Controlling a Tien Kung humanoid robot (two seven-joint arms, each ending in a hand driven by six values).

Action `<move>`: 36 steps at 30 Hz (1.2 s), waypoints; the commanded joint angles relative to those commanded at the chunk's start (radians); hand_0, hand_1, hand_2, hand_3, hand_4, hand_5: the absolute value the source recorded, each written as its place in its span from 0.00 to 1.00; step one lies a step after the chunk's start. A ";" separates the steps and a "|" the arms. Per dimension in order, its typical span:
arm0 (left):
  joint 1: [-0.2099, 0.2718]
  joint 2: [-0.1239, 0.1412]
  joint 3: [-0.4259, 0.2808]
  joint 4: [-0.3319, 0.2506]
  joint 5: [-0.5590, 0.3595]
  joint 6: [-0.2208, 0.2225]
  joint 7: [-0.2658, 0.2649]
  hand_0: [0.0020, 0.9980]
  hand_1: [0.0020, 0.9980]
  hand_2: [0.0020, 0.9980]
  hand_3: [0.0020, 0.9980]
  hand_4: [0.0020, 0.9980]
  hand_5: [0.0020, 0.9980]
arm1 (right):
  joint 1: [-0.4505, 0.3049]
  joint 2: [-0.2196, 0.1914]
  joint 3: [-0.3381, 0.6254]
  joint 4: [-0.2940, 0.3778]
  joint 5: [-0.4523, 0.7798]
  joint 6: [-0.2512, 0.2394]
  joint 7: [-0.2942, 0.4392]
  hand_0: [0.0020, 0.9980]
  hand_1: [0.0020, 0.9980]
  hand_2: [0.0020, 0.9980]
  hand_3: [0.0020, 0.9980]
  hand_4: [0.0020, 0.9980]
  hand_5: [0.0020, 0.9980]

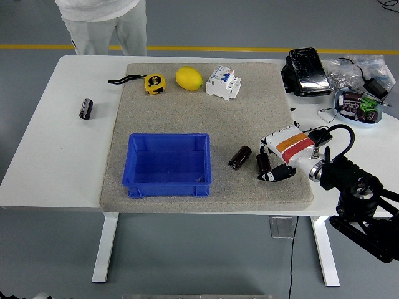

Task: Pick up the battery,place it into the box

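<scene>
A dark cylindrical battery point(240, 157) lies on its side on the grey mat point(249, 112), just right of the blue box point(167, 164). The box holds nothing. A second dark battery point(86, 108) lies on the white table left of the mat. My right hand point(269, 169), white with an orange stripe and black fingers point(264, 162), rests low over the mat a short way right of the first battery. It does not touch the battery, and its fingers are loosely curled with nothing in them. My left arm is out of view.
Along the mat's far edge lie a yellow tape measure point(154, 83), a lemon point(189, 78) and a white circuit breaker point(223, 82). A black device point(307, 70), cables and a dish of parts point(358, 106) crowd the far right. A person point(103, 25) stands at the far left.
</scene>
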 joint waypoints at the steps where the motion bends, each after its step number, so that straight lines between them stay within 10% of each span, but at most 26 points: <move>1: 0.000 0.000 -0.001 0.000 0.001 0.000 0.000 0.74 0.73 0.80 0.64 0.65 0.53 | 0.000 0.000 -0.001 0.002 -0.001 0.001 0.000 0.18 0.35 0.48 0.52 1.00 0.41; 14: 0.001 -0.001 -0.014 0.001 0.023 0.001 0.005 0.74 0.73 0.80 0.64 0.65 0.53 | 0.007 -0.012 -0.012 0.004 -0.028 0.006 0.008 0.16 0.33 0.47 0.52 1.00 0.38; 15: 0.001 -0.001 -0.014 0.001 0.023 0.001 0.005 0.74 0.73 0.80 0.64 0.65 0.53 | 0.008 -0.013 -0.014 0.005 -0.033 0.006 0.009 0.17 0.32 0.46 0.52 1.00 0.21; 20: -0.002 0.000 -0.010 0.000 0.018 0.001 0.004 0.74 0.73 0.80 0.64 0.65 0.53 | 0.010 -0.015 -0.015 0.014 -0.063 0.000 0.014 0.17 0.32 0.46 0.52 1.00 0.21; 21: -0.002 0.000 -0.009 0.000 0.018 0.000 0.004 0.74 0.73 0.80 0.64 0.65 0.53 | 0.012 -0.016 -0.015 0.015 -0.064 -0.003 0.016 0.17 0.31 0.43 0.51 1.00 0.02; 36: -0.006 0.000 -0.003 0.001 0.009 0.002 0.001 0.74 0.73 0.80 0.64 0.65 0.53 | 0.016 -0.021 -0.011 0.021 -0.064 0.002 0.016 0.16 0.28 0.42 0.50 1.00 0.00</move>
